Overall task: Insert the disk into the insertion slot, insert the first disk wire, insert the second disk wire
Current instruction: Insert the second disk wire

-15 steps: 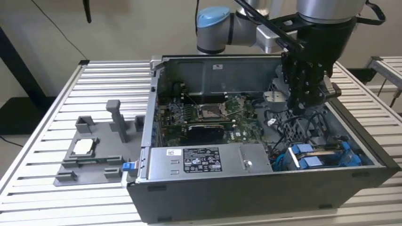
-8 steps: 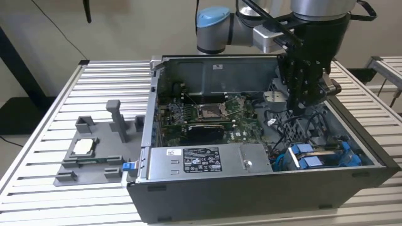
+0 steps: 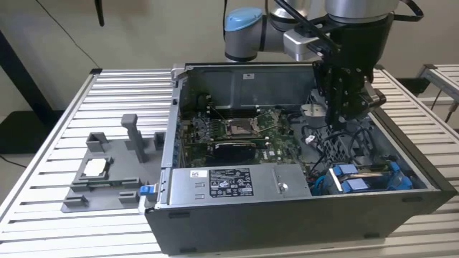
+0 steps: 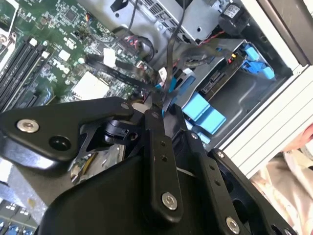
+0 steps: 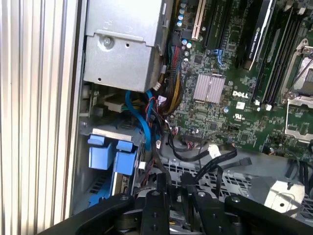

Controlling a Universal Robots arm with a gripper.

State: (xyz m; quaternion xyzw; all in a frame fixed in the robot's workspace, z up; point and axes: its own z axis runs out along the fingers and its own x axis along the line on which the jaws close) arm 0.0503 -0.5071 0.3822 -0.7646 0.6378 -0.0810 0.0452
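Hanging near the blue-railed metal insertion slot, the black hand has a thin black wire between its part-open jaws.

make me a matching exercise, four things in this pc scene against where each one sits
Things:
1 insertion slot
2 motherboard
3 gripper
4 grey holder

Places:
a on the table, outside the case
b near case corner at the exterior view's right, blue tabs
c case floor, green
d down inside the case, among loose cables

Pairs: 1-b, 2-c, 3-d, 4-a
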